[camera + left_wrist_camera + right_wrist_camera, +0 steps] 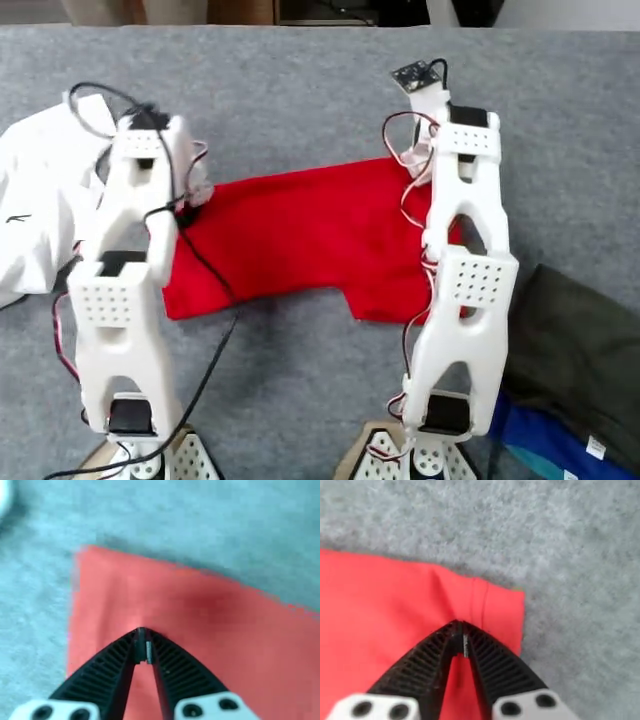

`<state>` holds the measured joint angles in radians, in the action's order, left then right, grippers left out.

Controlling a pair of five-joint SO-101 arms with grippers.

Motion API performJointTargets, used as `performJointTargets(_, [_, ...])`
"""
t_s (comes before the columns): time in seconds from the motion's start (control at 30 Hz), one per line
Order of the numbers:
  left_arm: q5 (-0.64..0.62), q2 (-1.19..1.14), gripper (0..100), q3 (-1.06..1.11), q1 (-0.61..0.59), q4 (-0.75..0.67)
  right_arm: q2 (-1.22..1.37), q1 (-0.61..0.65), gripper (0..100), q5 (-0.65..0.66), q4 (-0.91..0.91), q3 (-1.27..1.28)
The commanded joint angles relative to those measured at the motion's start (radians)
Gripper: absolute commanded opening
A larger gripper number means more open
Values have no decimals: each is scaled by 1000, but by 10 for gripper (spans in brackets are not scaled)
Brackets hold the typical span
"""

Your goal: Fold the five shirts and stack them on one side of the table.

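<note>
Red shirt (300,235) lies spread across the middle of the grey table (300,90) in the high view, between the left arm (125,290) and the right arm (465,270), with a white shirt (35,215) at the left side and a dark green garment (580,350) at the near right. From the left wrist, the left gripper (142,637) is closed, pinching a pucker of the red cloth near a corner. From the right wrist, the right gripper (460,630) is likewise closed, nipping a fold beside the stitched hem.

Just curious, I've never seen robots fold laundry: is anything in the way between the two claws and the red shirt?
Nothing visible is. The left gripper and the right gripper are each shut right on the red shirt, near its opposite ends, with the cloth puckering at their tips.
</note>
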<state>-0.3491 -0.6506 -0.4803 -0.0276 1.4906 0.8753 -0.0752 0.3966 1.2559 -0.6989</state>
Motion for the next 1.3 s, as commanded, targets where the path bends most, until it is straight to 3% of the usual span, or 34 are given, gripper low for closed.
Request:
performJointTargets(0.0, [-5, 12, 19, -249, 41, 104, -173, -22, 13, 9, 51, -39])
performJointTargets(0.17, [75, 12, 19, -531, 43, 259, -349, -24, 62, 11, 118, -38])
performJointTargets(0.33, [152, 67, 19, -548, 44, 270, -504, -16, 177, 135, 292, -36])
performJointTargets(0.53, [184, 249, 20, -270, 120, 267, -615, -50, 179, 265, 466, -35])
performJointTargets(0.63, [180, 343, 20, -81, 169, 239, -676, -71, 130, 328, 529, -24])
performJointTargets(0.73, [180, 478, 20, 172, 206, 138, -782, -85, 58, 333, 526, 70])
performJointTargets(0.9, [227, 800, 20, 658, 221, -135, -1017, -87, 51, 457, 523, 400])
performJointTargets(1.03, [270, 1003, 21, 859, 132, -273, -1199, -94, 83, 569, 462, 702])
performJointTargets(1.17, [359, 1038, 21, 845, 11, -247, -1349, -87, 185, 663, 417, 981])
performJointTargets(1.27, [428, 1036, 21, 827, -143, -235, -1431, -81, 186, 718, 327, 1179])
